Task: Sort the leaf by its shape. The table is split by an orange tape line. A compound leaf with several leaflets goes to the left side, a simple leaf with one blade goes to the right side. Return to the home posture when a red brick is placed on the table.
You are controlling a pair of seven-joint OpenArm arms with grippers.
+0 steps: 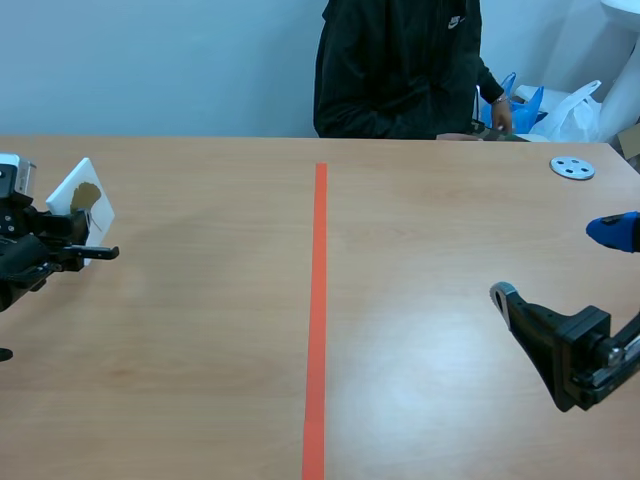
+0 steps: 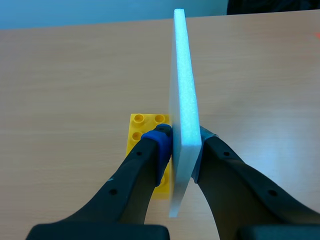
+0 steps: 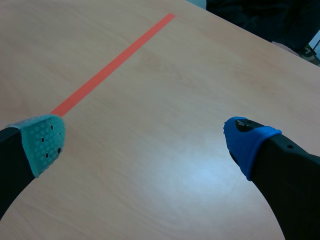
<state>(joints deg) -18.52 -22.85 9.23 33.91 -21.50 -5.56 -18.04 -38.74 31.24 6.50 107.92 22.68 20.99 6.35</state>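
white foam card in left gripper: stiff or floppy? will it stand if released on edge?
Probably stiff: the white foam-board card runs straight and unbent ahead of the left gripper, held only near one end. Likely light for its size, given the foamy edge. Released on that narrow edge, it would probably tip over.

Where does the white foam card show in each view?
Scene view: thin white foam card at the far left, left of the orange tape line.
Left wrist view: edge-on, upright, clamped in the left tool.
Right wrist view: absent.
Shared landmark: orange tape line, scene and right wrist views.
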